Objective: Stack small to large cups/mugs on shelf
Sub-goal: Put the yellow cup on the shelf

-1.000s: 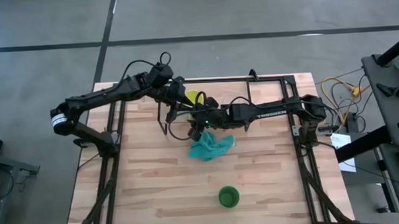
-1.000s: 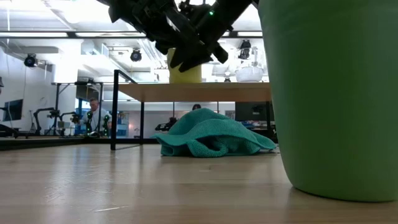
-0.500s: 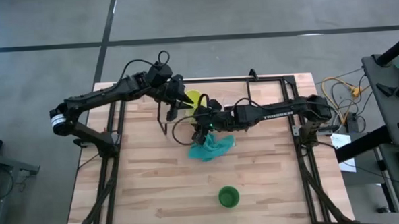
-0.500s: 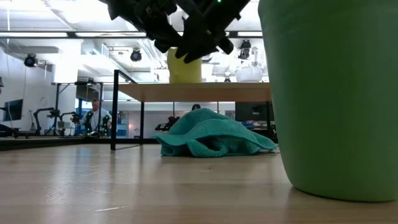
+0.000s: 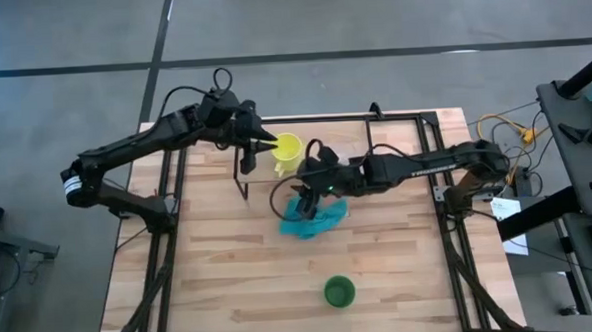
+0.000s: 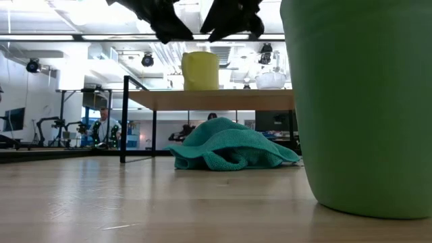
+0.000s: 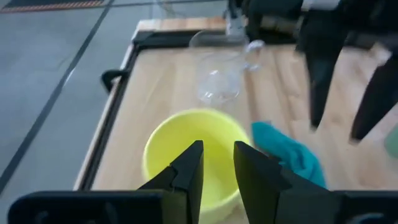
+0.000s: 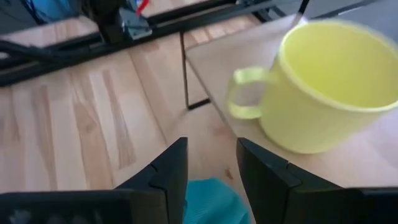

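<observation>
The yellow mug (image 5: 287,149) stands upright on the light-wood shelf (image 6: 216,100), also seen in the low view (image 6: 200,70) and both wrist views (image 7: 196,155) (image 8: 329,87), with its handle (image 8: 244,93) on the side facing my right gripper. The clear glass cup (image 7: 217,74) stands on the shelf to the mug's right. The green cup (image 5: 339,291) stands on the table near the near edge. My left gripper (image 5: 268,144) hovers at the mug's left, narrowly open. My right gripper (image 5: 313,171) hovers at its near right, open.
A crumpled teal cloth (image 5: 313,217) lies on the table below the shelf's near edge, under my right arm. The shelf's thin black legs (image 6: 125,118) stand at the left. The green cup (image 6: 358,101) fills the low view's right side. Black frame rails run along the table's sides.
Both grippers have risen off the yellow mug's top and drawn apart: the left one toward the far left, the right one toward the right. The mug stays standing on the shelf, its rim now uncovered.
</observation>
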Action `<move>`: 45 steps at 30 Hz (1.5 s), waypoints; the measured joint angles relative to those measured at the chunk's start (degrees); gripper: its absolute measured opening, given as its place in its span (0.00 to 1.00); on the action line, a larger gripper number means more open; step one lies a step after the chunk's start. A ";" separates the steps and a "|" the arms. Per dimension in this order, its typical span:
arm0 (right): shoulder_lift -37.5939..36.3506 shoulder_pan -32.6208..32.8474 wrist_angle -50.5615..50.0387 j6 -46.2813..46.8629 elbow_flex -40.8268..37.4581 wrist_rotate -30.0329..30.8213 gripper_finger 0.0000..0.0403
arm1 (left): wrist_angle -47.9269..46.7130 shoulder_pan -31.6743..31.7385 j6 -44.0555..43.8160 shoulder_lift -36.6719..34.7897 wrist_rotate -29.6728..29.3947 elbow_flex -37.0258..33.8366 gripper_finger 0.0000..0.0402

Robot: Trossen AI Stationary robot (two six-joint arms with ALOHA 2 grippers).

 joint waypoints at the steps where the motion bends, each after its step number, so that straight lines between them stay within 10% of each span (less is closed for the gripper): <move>1: -0.59 0.00 0.04 -0.02 0.00 0.10 0.33 | -0.77 0.00 -0.02 -0.41 -0.93 -0.19 0.19; 20: -13.60 0.09 0.06 -2.19 0.00 0.15 0.32 | -6.89 0.86 0.12 -0.53 -8.70 -2.00 0.19; 45: -13.56 0.09 -0.02 -3.13 -0.02 0.13 0.31 | -6.18 3.48 -0.04 0.30 -11.48 -4.24 0.19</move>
